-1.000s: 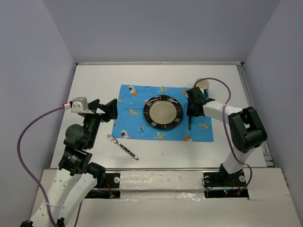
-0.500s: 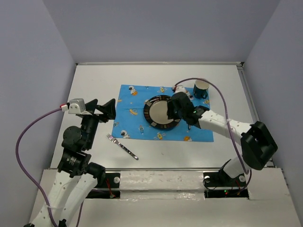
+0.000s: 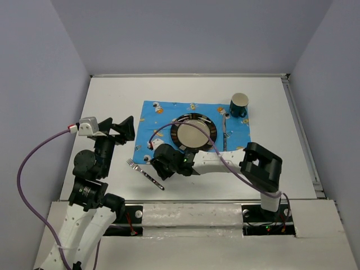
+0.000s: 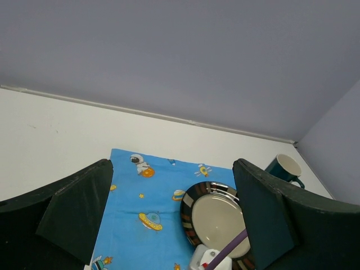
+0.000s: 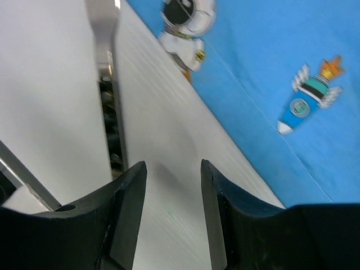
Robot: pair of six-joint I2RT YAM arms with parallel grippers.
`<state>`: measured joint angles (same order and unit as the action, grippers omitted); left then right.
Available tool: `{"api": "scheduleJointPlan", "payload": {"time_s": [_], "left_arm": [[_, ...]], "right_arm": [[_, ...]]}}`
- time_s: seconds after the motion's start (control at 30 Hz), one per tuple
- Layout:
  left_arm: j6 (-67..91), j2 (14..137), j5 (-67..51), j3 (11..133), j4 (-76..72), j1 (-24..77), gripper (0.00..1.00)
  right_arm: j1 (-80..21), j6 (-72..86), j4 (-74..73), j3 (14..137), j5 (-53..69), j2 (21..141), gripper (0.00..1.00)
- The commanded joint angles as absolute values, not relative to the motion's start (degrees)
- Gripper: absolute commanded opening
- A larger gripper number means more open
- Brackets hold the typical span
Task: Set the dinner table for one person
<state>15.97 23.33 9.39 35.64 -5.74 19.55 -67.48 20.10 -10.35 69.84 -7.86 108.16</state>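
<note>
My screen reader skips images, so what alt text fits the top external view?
The right end effector hovers open by a fork on the white table, beside a blue mat. The mat holds a plate, a teal mug at its far right corner; the left end effector hangs open.

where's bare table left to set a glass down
Bare dinner table runs along the far edge beyond the blue mat, and right of it up to the metal rail. It's crowded near the fork, where the right end effector hovers.
</note>
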Motion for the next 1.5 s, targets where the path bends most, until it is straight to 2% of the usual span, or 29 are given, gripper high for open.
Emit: {"api": "scheduleJointPlan", "payload": {"time_s": [0.0, 0.3, 0.37, 0.43, 0.47, 0.5, 0.73, 0.93, 1.23, 1.47], "left_arm": [[16.2, 23.7, 8.3, 37.1, -9.0, 19.3, 0.99], [16.3, 23.5, 7.5, 37.0, -9.1, 19.2, 0.99], [16.3, 23.3, 7.5, 37.0, -9.1, 19.2, 0.99], [16.3, 23.1, 7.6, 37.0, -9.0, 19.2, 0.99], [16.3, 23.0, 7.6, 37.0, -9.1, 19.3, 0.99], [16.3, 23.1, 7.6, 37.0, -9.1, 19.3, 0.99], [15.3, 22.3, 10.3, 37.5, -8.2, 19.2, 0.99], [15.7, 20.6, 14.4, 37.4, -7.4, 19.1, 0.99], [16.8, 21.2, 12.1, 37.2, -7.8, 19.2, 0.99], [16.7, 21.4, 11.4, 37.2, -8.1, 20.7, 0.99]], "right_arm": [[-71.1, 17.5, -11.1, 77.4, -6.1, 112.4, 0.49], [-72.9, 17.2, -12.4, 81.6, -5.4, 117.8, 0.49], [-72.9, 17.5, -14.1, 83.1, -6.9, 119.5, 0.45], [-72.9, 17.5, -15.5, 84.2, -9.1, 121.5, 0.24], [-72.9, 17.5, -15.9, 84.6, -9.6, 121.7, 0.08], [-72.9, 17.4, -16.2, 85.1, -9.4, 121.4, 0.0], [-72.9, 16.0, -17.5, 89.3, -9.1, 114.7, 0.0], [-65.0, 24.2, -18.8, 87.7, -16.2, 110.4, 0.0], [-58.8, 39.4, -15.2, 98.4, -30.2, 121.0, 0.0], [-57.2, 49.4, -15.0, 101.6, -33.8, 124.0, 0.0]]}}
